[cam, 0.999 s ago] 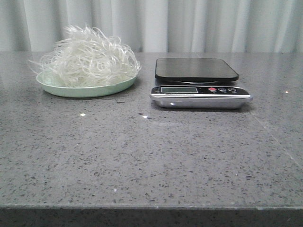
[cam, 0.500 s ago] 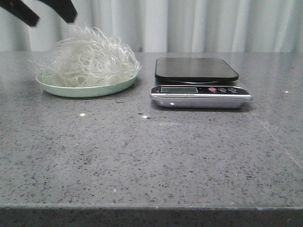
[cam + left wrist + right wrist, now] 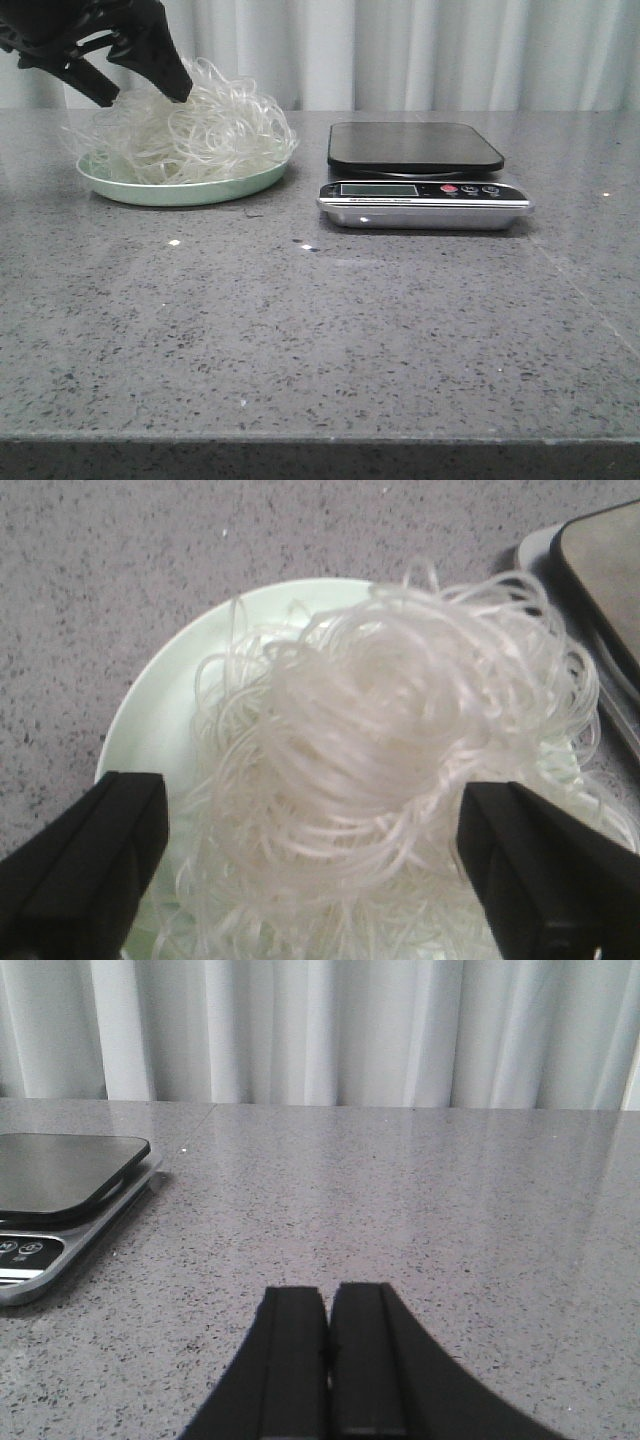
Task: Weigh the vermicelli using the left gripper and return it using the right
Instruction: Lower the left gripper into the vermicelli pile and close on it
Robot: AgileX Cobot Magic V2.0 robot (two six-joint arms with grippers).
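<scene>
Left wrist view: vermicelli (image 3: 400, 750) between spread left claw (image 3: 320, 865) fingers

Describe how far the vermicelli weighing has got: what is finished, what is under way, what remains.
Finished: nothing yet. The vermicelli lies heaped on its pale green plate and the kitchen scale platform is bare. Under way: the left claw is open, fingers either side of the noodle heap, not gripping. Remaining: grasp, move to the scale, weigh, then return using the right claw, which is shut.
</scene>
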